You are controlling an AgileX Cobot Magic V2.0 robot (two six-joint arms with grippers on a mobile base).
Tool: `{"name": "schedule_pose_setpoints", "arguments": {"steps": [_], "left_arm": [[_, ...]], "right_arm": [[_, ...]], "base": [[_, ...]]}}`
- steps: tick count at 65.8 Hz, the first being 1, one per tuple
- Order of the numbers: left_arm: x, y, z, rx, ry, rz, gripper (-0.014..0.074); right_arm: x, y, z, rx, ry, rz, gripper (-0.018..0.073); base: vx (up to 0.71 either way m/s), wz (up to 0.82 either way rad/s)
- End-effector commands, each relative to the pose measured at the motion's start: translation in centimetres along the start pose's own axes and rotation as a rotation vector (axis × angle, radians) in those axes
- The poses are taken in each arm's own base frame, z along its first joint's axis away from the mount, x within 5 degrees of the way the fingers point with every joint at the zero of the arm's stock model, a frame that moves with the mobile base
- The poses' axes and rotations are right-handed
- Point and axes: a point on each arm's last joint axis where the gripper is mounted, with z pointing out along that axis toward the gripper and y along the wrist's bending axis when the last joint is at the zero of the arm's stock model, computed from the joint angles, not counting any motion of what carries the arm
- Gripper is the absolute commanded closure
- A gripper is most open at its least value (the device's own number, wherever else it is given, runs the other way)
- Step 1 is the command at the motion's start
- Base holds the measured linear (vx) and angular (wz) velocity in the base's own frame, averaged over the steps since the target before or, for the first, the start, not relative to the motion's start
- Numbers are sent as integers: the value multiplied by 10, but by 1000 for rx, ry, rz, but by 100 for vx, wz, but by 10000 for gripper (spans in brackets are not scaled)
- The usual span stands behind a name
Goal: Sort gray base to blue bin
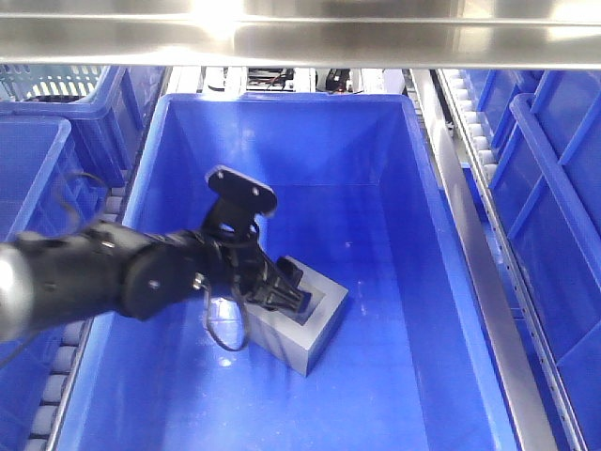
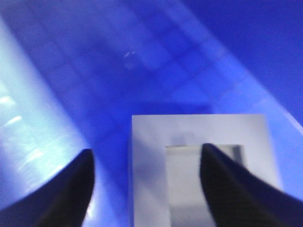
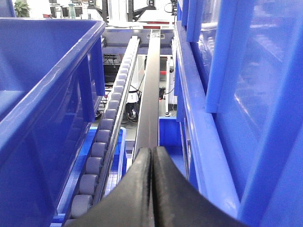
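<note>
The gray base lies on the floor of the blue bin, tilted, with its square recess facing up. My left gripper reaches down into the bin right at the base. In the left wrist view the left gripper is open and straddles one wall of the gray base. One fingertip sits over the recess; the other stands outside, with a gap to the wall. My right gripper is shut on nothing, outside the bin.
More blue bins stand left and right of the big one. A paler slotted basket sits at the back left. A metal bar crosses overhead. A roller conveyor and a rail run ahead of the right gripper.
</note>
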Motion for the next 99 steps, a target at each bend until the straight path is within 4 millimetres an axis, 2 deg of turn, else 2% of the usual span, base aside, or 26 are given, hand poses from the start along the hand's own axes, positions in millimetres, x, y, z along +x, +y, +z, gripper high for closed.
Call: {"name": "schedule_pose_setpoints", "arguments": {"steps": [1,14,21,29,36,43,63,85,99], "left_arm": [[-27,-6,-32,18,-134,-16,111],[-29,-6,-64,22,-190,0,115],[-20,-5,-80,20,-241,0,115],[-11,-4,-111,20,-331,0,115],[3,-4,-139,23,-388,0,115],[15,-3,-175,31,-476,1,115],[66,0,-241,49,-664,5,115],[119,2,-283,56,-726,49,121],[141,3,-283,60,-737,50,166]], "right_arm": [[-2,0,0,1,-70,-13,568],[-2,0,0,1,-70,-13,568],[-2,0,0,1,-70,-13,568],[-2,0,0,1,-70,-13,568],[-2,0,0,1,-70,-13,568],[-2,0,0,1,-70,-13,568],[-2,0,0,1,-70,-13,568],[-2,0,0,1,-70,-13,568],[-2,0,0,1,-70,-13,568]], "base": [[0,0],[0,0],[0,0],[0,0],[0,0],[0,0],[0,0],[0,0],[0,0]]}}
